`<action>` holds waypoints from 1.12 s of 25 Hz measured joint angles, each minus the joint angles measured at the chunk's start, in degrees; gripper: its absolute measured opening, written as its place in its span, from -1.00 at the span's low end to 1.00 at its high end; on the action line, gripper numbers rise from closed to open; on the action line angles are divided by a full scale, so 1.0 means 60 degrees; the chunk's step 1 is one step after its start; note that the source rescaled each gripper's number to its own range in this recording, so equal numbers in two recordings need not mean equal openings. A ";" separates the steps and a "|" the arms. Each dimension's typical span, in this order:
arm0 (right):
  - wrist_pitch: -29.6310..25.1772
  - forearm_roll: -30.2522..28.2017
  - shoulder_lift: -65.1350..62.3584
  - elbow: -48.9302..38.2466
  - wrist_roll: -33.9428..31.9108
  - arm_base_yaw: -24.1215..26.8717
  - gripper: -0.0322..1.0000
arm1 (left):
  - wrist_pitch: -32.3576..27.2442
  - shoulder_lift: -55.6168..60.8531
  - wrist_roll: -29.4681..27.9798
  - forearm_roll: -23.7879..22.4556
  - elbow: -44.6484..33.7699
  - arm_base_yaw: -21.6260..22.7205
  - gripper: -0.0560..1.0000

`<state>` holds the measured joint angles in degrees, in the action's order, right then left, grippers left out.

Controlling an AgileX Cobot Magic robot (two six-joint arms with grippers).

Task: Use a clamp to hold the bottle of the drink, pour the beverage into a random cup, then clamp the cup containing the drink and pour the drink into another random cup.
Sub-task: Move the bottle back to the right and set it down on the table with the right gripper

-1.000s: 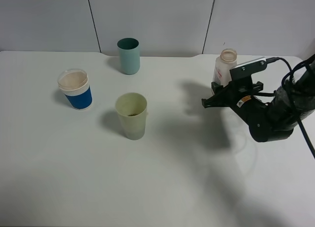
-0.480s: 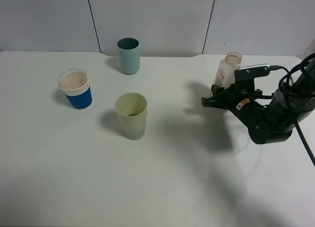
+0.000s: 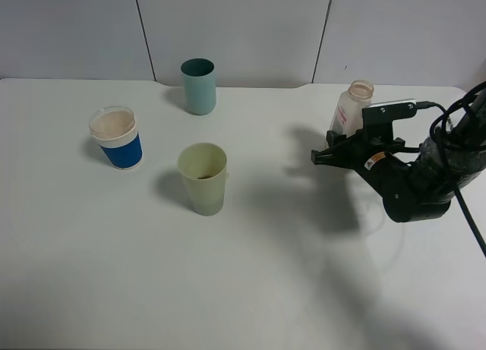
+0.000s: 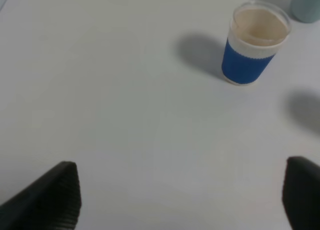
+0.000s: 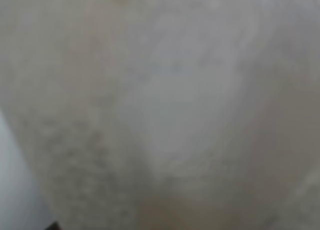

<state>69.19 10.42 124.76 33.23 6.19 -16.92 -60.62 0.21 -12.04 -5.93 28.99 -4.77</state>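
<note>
At the right of the high view, the right hand [image 3: 330, 149] grips the tilted translucent plastic drink bottle [image 3: 351, 105]. The left hand [image 4: 180, 202], spread wide, hangs over the white surface [image 3: 266, 282] near the blue-sleeved paper cup [image 4: 254, 44].

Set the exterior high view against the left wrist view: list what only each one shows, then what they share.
Only the exterior high view: the pale green cup, the bottle, tilted, and the right gripper shut on it. Only the left wrist view: the left gripper, its jaws wide apart above the white table. Both: the blue-sleeved cup, the teal cup (just its edge in the wrist view) and the white table.
</note>
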 joint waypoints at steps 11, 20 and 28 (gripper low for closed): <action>0.0000 0.0010 0.0000 0.0000 0.0000 0.0000 -0.94 | 0.0000 0.0000 0.0000 0.0000 0.0000 0.0000 0.77; 0.0000 0.0033 0.0000 0.0000 0.0000 0.0000 -0.65 | 0.0000 0.0000 0.0000 0.0000 0.0000 0.0000 0.77; 0.0022 0.0173 0.0000 0.0000 -0.0456 0.0000 0.11 | 0.0000 0.0000 0.0000 0.0000 0.0000 0.0000 0.77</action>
<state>69.32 11.46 124.76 33.23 3.45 -16.92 -60.62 0.21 -12.04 -5.93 28.99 -4.77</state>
